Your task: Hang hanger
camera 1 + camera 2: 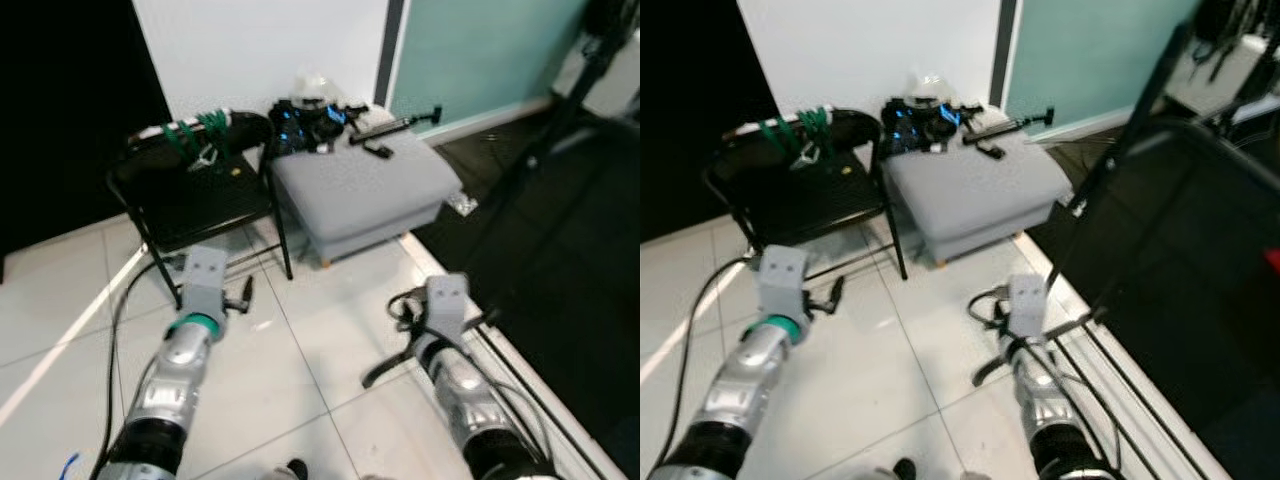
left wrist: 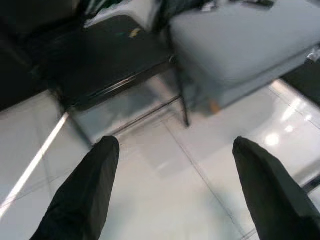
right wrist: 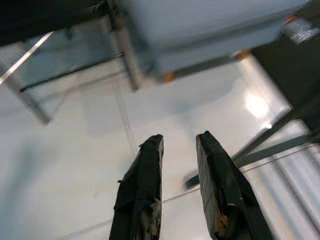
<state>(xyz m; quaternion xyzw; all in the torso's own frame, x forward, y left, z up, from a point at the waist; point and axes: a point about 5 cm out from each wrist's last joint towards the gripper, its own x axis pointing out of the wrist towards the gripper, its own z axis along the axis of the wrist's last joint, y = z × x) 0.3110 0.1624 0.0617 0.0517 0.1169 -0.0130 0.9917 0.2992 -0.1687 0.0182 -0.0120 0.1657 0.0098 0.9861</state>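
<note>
Several green hangers (image 1: 195, 135) lie in a bunch at the back of a black folding chair (image 1: 200, 205) by the white wall. My left gripper (image 1: 240, 295) hovers low over the tiled floor in front of that chair, open, with its fingers (image 2: 95, 170) spread wide and nothing between them. My right gripper (image 1: 402, 305) hangs over the floor in front of the grey ottoman (image 1: 365, 185). Its fingers (image 3: 145, 170) are drawn close, with a thin slit of floor between them, and they hold nothing. Both grippers are well short of the hangers.
A black rack pole (image 1: 540, 150) slants up on the right, and its base bars (image 1: 385, 368) run along the floor beside my right arm. Black and blue gear (image 1: 305, 120) is piled on the ottoman's far edge. A black cable (image 1: 120, 310) runs back along my left arm.
</note>
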